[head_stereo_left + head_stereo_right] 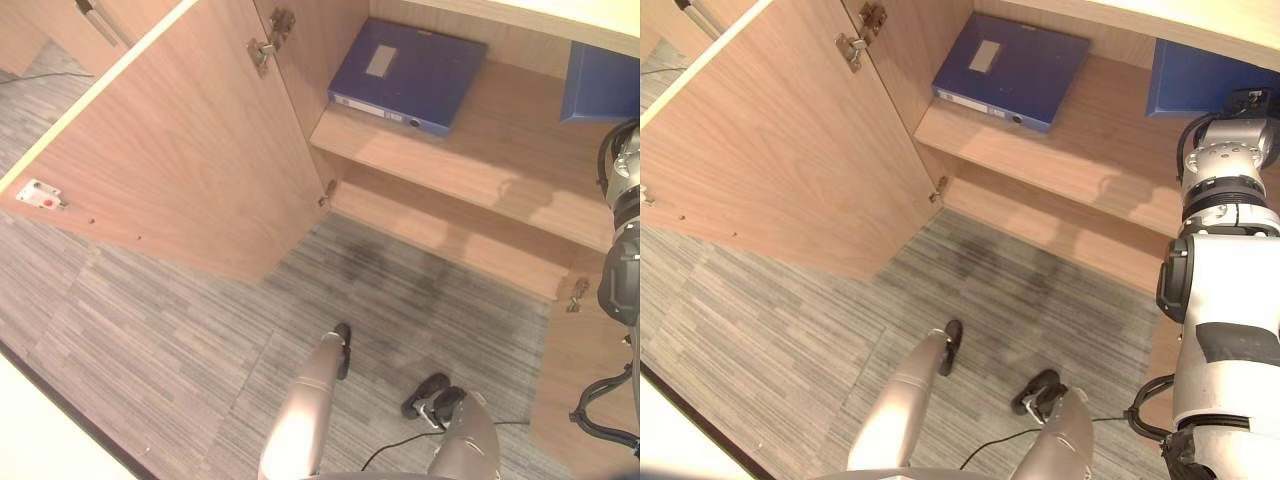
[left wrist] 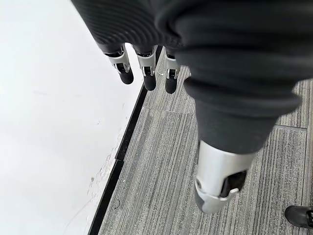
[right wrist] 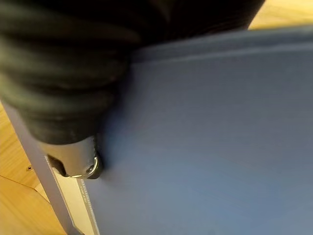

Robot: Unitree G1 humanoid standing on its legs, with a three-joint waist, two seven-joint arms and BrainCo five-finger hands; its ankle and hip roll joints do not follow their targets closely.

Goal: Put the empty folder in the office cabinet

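Wooden cabinet stands open above grey striped carpet.

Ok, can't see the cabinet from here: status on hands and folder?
Left hand open, idle over the carpet. Right hand against the second folder above the shelf, grip unclear. Another folder lies flat alongside.

Grey striped carpet meets a white wall with dark skirting.

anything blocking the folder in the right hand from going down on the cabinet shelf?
Nothing visible does. The cabinet door is swung wide open, and the second blue folder, with the right hand against it, is already inside above the shelf. The flat blue folder lies off to its left, with bare shelf between.
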